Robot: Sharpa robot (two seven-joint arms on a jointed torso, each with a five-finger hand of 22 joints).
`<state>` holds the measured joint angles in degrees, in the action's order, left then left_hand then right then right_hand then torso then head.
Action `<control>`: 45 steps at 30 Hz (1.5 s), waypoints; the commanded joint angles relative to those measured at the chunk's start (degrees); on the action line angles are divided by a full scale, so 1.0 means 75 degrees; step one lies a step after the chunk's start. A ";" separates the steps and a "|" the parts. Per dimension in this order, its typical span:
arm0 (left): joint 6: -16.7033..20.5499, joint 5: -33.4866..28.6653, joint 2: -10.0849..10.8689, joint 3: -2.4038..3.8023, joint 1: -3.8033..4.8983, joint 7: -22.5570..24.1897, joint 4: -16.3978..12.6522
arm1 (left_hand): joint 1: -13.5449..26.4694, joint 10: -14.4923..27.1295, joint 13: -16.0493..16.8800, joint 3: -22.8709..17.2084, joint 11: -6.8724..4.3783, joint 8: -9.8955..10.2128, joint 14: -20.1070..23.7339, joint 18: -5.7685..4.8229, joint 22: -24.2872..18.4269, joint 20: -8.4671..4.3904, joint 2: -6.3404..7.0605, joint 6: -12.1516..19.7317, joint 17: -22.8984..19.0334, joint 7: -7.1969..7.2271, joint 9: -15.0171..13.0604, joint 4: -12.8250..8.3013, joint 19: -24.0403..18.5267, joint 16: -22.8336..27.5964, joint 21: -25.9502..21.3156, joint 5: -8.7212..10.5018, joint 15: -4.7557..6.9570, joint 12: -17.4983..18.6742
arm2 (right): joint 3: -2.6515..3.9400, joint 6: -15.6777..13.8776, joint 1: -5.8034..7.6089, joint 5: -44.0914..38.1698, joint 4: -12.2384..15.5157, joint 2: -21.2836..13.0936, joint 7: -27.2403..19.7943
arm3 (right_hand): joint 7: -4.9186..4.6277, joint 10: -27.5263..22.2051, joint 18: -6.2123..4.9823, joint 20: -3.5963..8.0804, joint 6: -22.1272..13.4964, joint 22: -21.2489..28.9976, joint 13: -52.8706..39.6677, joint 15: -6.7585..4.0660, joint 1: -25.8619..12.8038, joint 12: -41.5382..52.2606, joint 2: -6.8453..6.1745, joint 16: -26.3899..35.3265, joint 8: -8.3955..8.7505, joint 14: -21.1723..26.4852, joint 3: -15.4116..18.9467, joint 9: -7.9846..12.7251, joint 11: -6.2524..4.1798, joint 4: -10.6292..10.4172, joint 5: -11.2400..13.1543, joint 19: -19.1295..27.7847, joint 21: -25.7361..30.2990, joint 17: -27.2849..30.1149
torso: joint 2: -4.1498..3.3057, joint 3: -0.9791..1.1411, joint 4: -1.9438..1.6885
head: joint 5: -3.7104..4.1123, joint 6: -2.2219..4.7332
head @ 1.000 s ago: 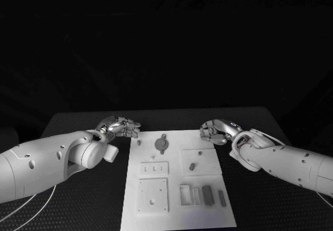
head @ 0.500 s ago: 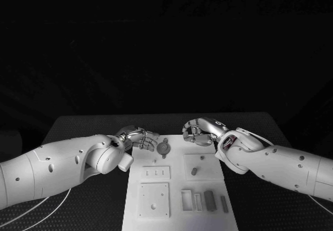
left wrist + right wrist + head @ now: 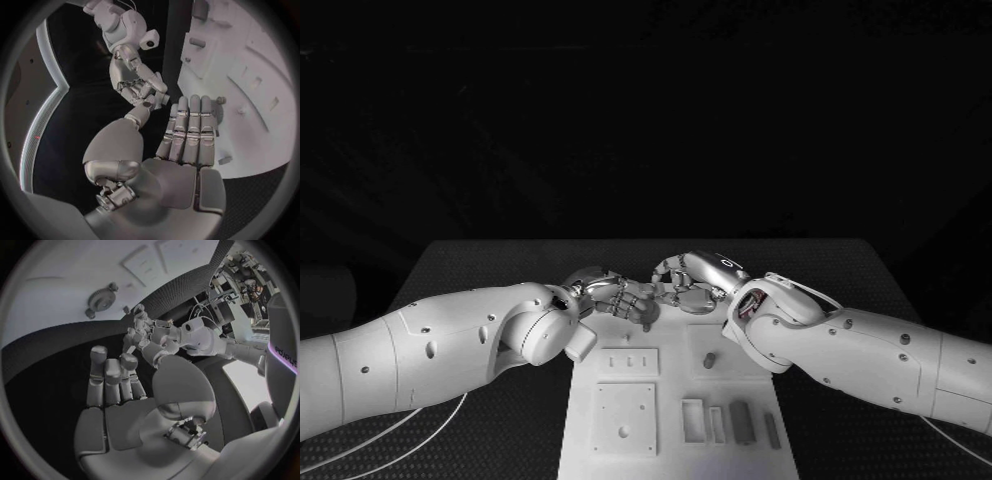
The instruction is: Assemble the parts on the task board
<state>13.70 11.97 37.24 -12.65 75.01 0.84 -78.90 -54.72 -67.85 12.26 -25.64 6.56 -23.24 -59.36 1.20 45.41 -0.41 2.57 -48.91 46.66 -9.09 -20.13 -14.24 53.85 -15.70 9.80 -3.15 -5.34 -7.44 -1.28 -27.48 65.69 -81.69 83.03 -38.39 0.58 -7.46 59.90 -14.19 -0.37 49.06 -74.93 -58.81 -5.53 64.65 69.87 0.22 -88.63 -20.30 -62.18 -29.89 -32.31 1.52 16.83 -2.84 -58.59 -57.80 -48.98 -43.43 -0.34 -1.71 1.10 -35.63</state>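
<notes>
Both hands hover empty over the task board's (image 3: 678,410) far end: left hand (image 3: 615,296) and right hand (image 3: 687,283) nearly touching, fingers loosely spread.

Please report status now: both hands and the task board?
Left hand and right hand open, holding nothing, close together over the far end of the task board. Parts not yet gripped.

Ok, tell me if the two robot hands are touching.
Cannot tell. In the head view the left robot hand and right robot hand overlap; neither wrist view shows plain contact or gap.
</notes>
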 commanded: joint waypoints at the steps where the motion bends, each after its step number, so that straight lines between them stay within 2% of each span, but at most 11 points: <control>1: -0.0128 0.0037 -0.0031 0.0009 0.0001 0.0085 -0.0034 | 0.0081 0.0060 0.0005 -0.0009 -0.0003 0.0035 0.0062 0.0086 0.0008 0.0003 -0.0017 -0.0011 0.0014 -0.0031 -0.0005 0.0035 -0.0052 0.0052 -0.0034 0.0043 -0.0001 0.0043 | 0.0004 0.0122 0.0004 -0.0140 0.0050 0.0027 0.0035 | 0.0338 -0.0392 -0.0108 0.0039 0.1369 -0.0096 0.0008 -0.0188 0.0077 0.0017 -0.0015 -0.0033 -0.0041 -0.0078 0.0045 -0.0011 -0.0365 0.0002 -0.0008 -0.0001 -0.0041 0.0011 | -0.0009 0.0004 0.0006 | -0.0015 -0.0008; 18: -0.0221 0.0024 -0.0059 0.0012 0.0001 0.0119 -0.0091 | 0.0083 0.0063 0.0011 -0.0021 0.0001 0.0041 0.0064 0.0087 0.0015 0.0008 -0.0051 -0.0017 0.0026 -0.0046 -0.0006 0.0036 -0.0055 0.0057 -0.0036 0.0044 -0.0003 0.0049 | 0.0003 0.0194 0.0002 -0.0149 -0.0040 0.0281 0.0008 | 0.0338 -0.0380 -0.0108 0.0046 0.1362 -0.0090 0.0017 -0.0190 0.0075 0.0010 -0.0005 -0.0028 -0.0040 -0.0089 0.0052 -0.0025 -0.0365 0.0001 -0.0009 -0.0011 -0.0038 0.0019 | -0.0007 0.0028 0.0007 | 0.0001 -0.0027; 36: -0.0192 -0.0050 -0.0041 0.0012 0.0002 0.0129 -0.0101 | 0.0111 0.0069 0.0025 -0.0057 0.0004 0.0064 0.0066 0.0090 0.0028 0.0014 -0.0164 -0.0013 0.0053 -0.0071 -0.0005 0.0076 -0.0061 0.0070 -0.0044 0.0044 -0.0006 0.0061 | -0.0003 0.0238 -0.0003 -0.0137 -0.0223 0.0413 -0.0005 | 0.0337 -0.0373 -0.0108 0.0050 0.1354 -0.0085 0.0024 -0.0192 0.0071 0.0004 0.0006 -0.0023 -0.0038 -0.0097 0.0056 -0.0036 -0.0365 0.0001 -0.0009 -0.0017 -0.0033 0.0024 | -0.0002 0.0011 0.0006 | 0.0021 -0.0037; 41: -0.0106 -0.0050 -0.0021 0.0012 0.0003 -0.0033 -0.0078 | 0.0156 0.0121 0.0024 -0.0026 0.0028 0.0124 0.0066 0.0092 0.0040 0.0015 -0.0089 0.0068 0.0071 -0.0136 0.0014 0.0070 -0.0063 0.0079 -0.0047 0.0044 -0.0008 0.0095 | -0.0003 0.0139 -0.0003 -0.0143 -0.0190 0.0388 -0.0011 | 0.0338 -0.0371 -0.0108 0.0052 0.1354 -0.0084 0.0026 -0.0192 0.0072 0.0003 0.0009 -0.0022 -0.0038 -0.0098 0.0056 -0.0038 -0.0366 0.0002 -0.0009 -0.0018 -0.0032 0.0025 | -0.0003 0.0015 0.0009 | 0.0020 -0.0034; 45: -0.0024 0.0039 0.0015 0.0012 0.0004 -0.0242 -0.0064 | 0.0317 0.0170 0.0029 0.0088 0.0052 0.0229 0.0068 0.0090 0.0050 0.0019 0.0080 0.0238 0.0091 -0.0220 0.0048 0.0093 -0.0068 0.0091 -0.0053 0.0044 -0.0011 0.0125 | -0.0003 0.0066 -0.0006 -0.0192 -0.0166 0.0359 0.0003 | 0.0339 -0.0368 -0.0108 0.0054 0.1354 -0.0083 0.0027 -0.0193 0.0075 0.0002 0.0009 -0.0022 -0.0038 -0.0101 0.0055 -0.0041 -0.0366 0.0005 -0.0009 -0.0021 -0.0032 0.0026 | -0.0002 0.0022 0.0001 | 0.0025 -0.0039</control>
<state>13.17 11.90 37.32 -12.62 75.01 0.32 -79.35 -52.85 -67.04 12.39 -25.24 6.97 -21.76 -59.34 1.20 45.73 -0.21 2.93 -47.53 47.27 -10.84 -19.85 -13.54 53.65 -15.25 9.68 -3.15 -5.35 -6.76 -1.32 -26.57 65.67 -82.24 81.60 -35.64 0.76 -7.10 60.13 -14.21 -0.34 49.42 -74.93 -58.66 -5.84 64.65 69.86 0.22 -88.63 -20.29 -62.48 -29.89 -32.57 1.29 16.83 -2.84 -58.53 -57.80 -48.86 -43.46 -0.23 -1.67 1.26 -35.90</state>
